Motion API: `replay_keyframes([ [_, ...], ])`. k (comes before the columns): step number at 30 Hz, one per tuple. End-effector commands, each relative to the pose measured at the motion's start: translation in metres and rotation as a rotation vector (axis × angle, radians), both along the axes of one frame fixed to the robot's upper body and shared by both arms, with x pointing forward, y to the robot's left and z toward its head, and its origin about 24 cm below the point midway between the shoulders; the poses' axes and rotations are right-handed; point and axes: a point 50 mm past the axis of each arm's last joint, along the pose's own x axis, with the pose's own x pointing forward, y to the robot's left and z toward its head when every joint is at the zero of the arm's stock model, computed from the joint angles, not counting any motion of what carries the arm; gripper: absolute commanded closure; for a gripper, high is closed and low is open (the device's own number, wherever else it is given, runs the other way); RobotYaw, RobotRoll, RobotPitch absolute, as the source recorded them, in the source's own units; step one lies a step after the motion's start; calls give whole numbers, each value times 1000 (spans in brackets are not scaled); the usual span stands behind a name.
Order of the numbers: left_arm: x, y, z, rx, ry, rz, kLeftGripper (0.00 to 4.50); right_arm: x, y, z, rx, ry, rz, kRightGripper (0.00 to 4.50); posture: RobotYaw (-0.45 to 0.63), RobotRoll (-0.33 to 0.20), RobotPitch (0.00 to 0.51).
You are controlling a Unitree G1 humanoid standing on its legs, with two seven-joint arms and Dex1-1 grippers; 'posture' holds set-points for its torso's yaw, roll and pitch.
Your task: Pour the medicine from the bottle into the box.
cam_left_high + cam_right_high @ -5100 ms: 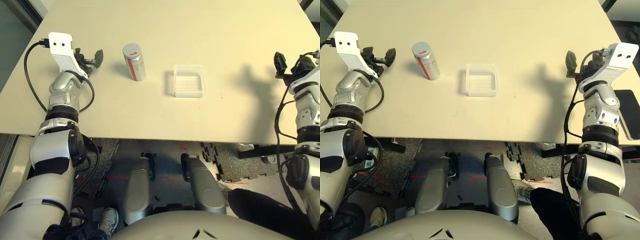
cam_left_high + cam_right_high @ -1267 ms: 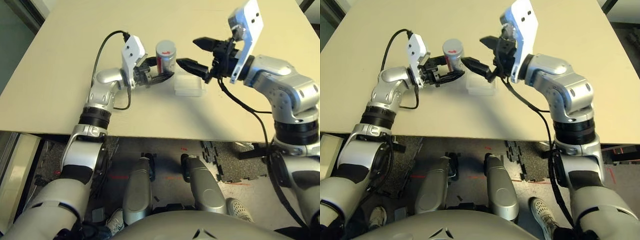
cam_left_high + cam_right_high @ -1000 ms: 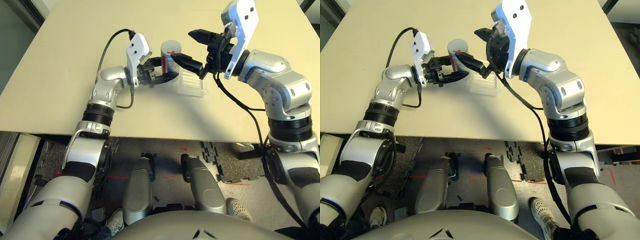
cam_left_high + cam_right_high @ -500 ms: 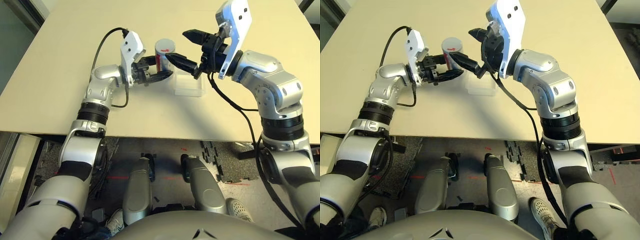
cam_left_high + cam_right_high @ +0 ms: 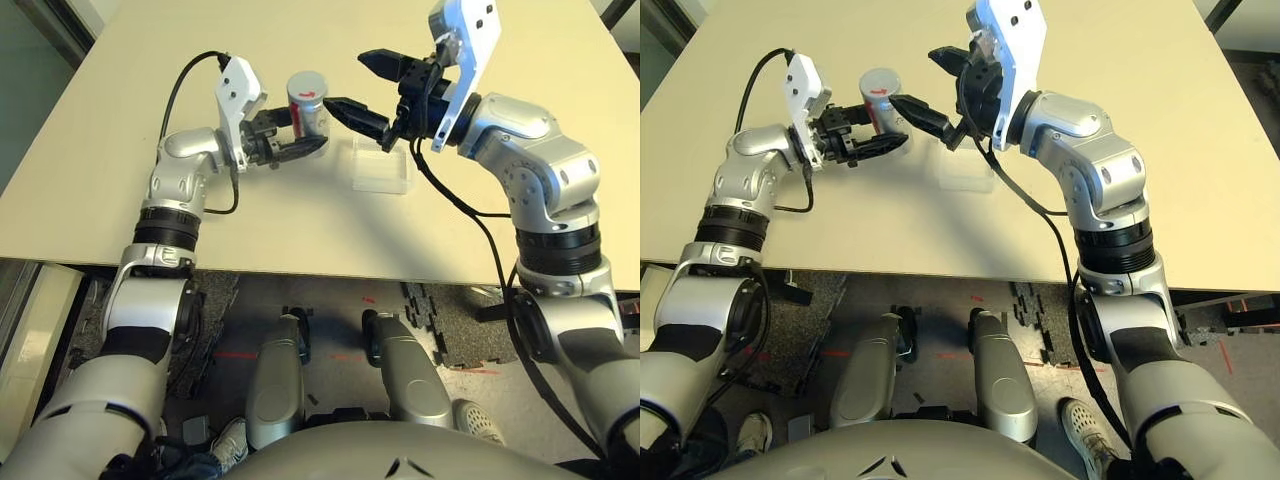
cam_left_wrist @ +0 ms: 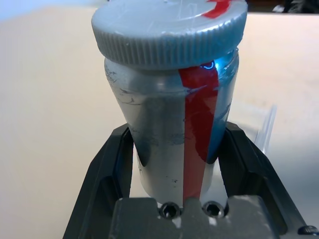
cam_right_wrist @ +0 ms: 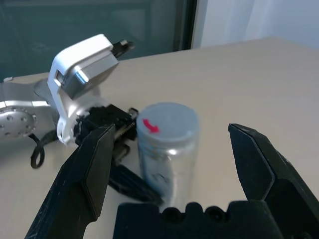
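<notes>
While the bottle (image 5: pixel 306 103) was held upright, above the table (image 5: pixel 120 170) just left of the box (image 5: pixel 381 167), by the clamped left hand (image 5: pixel 303 143), the wide-spread right hand (image 5: pixel 368 84) was best centred squarely over the cap (image 7: pixel 167 122) before closing.

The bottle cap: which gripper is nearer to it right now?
Left. The right gripper hangs open farther from the cap, fingers not touching it. The left gripper is shut on the bottle lower down, around its body.
</notes>
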Motion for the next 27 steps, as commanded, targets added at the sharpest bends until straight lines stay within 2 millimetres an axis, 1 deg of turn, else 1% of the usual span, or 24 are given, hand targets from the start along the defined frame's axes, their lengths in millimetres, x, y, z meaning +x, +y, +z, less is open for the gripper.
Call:
replay_keyframes([
  [1, 1, -14, 5, -10, 10, -63, 1815, 0, -2, 6, -14, -27, 3, 0, -91, 0, 162],
  [6, 4, -29, 9, -8, 21, -118, 1815, 2, -4, 10, -35, -41, -7, 0, -103, 0, 158],
  [11, 3, -39, 5, 0, 50, -166, 1815, 6, -9, 11, -43, -49, -51, 0, -110, 0, 158],
  [18, 0, -39, 0, 0, 67, -176, 1815, 10, -14, 10, -50, -40, -79, 0, -106, 0, 161],
  [24, 0, -34, -1, 6, 70, -161, 1815, 9, -14, 6, -71, -18, -67, 0, -97, 0, 166],
  [25, 1, -33, -1, 8, 69, -158, 1815, 8, -14, 5, -77, -13, -63, 399, -97, 0, 166],
  [26, 1, -32, -1, 10, 70, -156, 1815, 8, -14, 4, -83, -9, -59, 601, -97, 0, 167],
  [27, 1, -32, -1, 10, 70, -155, 1815, 7, -14, 4, -86, -7, -56, 929, -97, 0, 168],
])
